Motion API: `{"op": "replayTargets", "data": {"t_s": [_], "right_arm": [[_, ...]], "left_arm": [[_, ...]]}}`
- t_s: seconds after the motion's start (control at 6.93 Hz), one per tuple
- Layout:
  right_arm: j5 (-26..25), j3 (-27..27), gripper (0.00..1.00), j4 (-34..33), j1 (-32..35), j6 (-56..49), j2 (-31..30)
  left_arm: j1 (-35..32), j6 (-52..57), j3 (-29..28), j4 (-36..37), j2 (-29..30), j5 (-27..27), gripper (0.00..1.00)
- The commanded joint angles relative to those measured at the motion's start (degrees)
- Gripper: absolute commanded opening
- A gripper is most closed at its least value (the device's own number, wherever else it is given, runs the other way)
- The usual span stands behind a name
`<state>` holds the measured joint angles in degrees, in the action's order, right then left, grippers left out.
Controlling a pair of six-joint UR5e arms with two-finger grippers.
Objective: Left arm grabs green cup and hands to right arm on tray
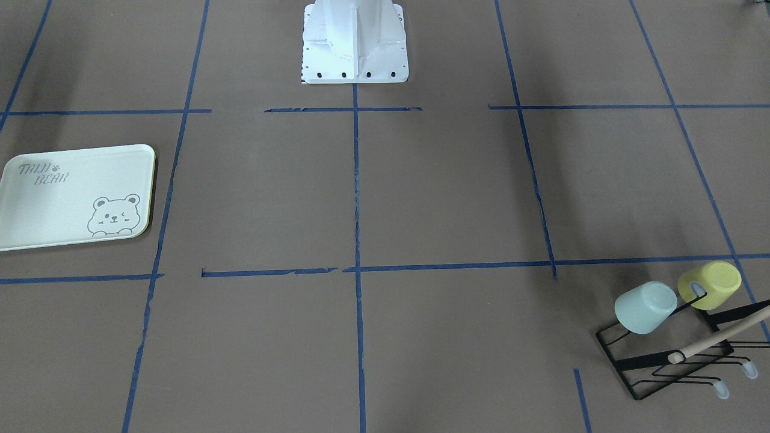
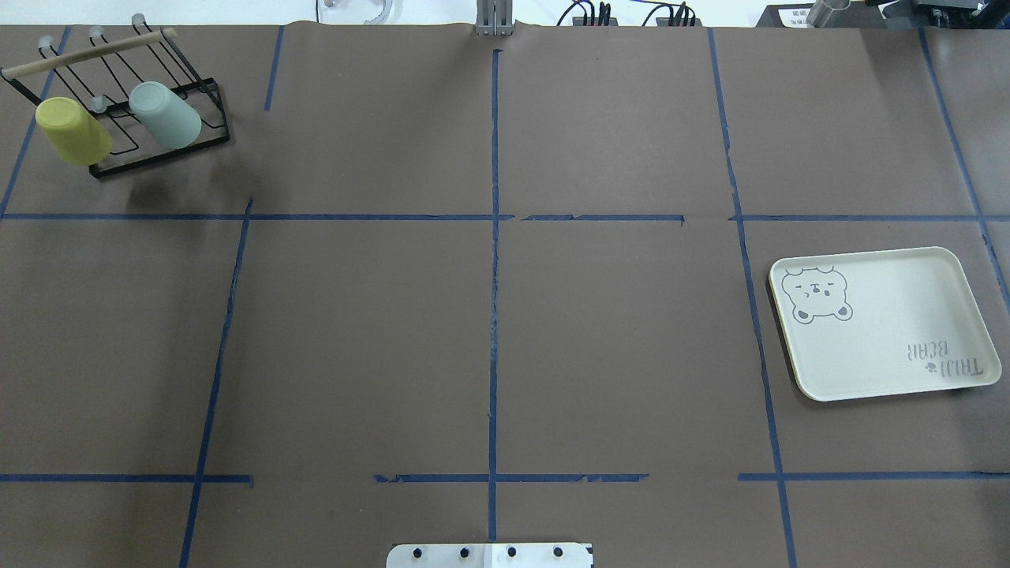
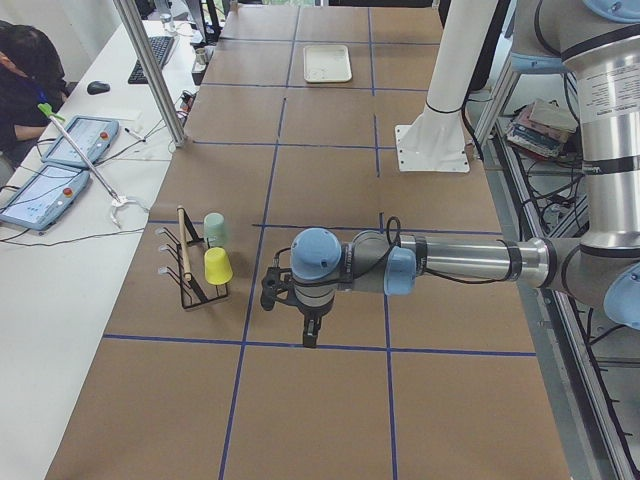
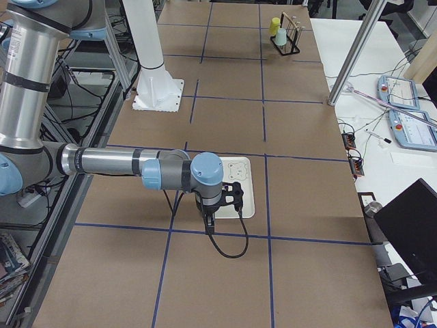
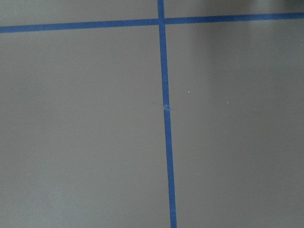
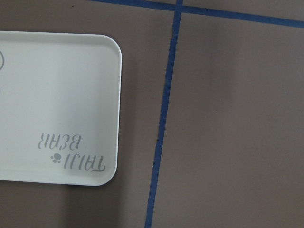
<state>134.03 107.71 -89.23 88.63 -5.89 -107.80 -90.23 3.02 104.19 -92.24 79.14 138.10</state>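
The pale mint-green cup (image 1: 645, 307) hangs upside down on a black wire rack (image 1: 652, 368); it also shows in the overhead view (image 2: 166, 116) at the far left corner. The tray (image 2: 884, 331) with the bear drawing lies empty on the table's right side, and its corner shows in the right wrist view (image 6: 57, 104). The left gripper (image 3: 310, 335) hangs high above the table, well short of the rack; I cannot tell whether it is open or shut. The right gripper (image 4: 209, 224) hangs above the tray's (image 4: 244, 184) near edge; I cannot tell its state either.
A yellow-green cup (image 1: 710, 284) hangs on the same rack beside the green one. The rack has a wooden handle bar (image 2: 87, 54). The robot's white base (image 1: 355, 42) stands at the table's middle edge. Blue tape lines cross the brown table.
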Motion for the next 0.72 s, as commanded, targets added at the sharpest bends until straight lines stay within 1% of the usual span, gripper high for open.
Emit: {"op": "replayTargets", "data": {"t_s": [0.0, 0.14, 0.29, 0.58], "right_arm": [[0.1, 0.1, 1.00, 0.0, 0.0, 0.0, 0.0], [0.1, 0.0, 1.00, 0.0, 0.0, 0.0, 0.0], [0.1, 0.1, 1.00, 0.0, 0.0, 0.0, 0.0], [0.3, 0.1, 1.00, 0.0, 0.0, 0.0, 0.0]], "left_arm": [[0.1, -0.6, -1.3, -0.1, 9.4, 0.2, 1.00], [0.1, -7.5, -0.8, -0.7, 10.6, 0.5, 1.00], [0.6, -18.5, 1.3, -1.5, 11.3, 0.0, 1.00], [4.7, -25.7, 1.8, -8.8, 12.4, -1.4, 1.00]]}}
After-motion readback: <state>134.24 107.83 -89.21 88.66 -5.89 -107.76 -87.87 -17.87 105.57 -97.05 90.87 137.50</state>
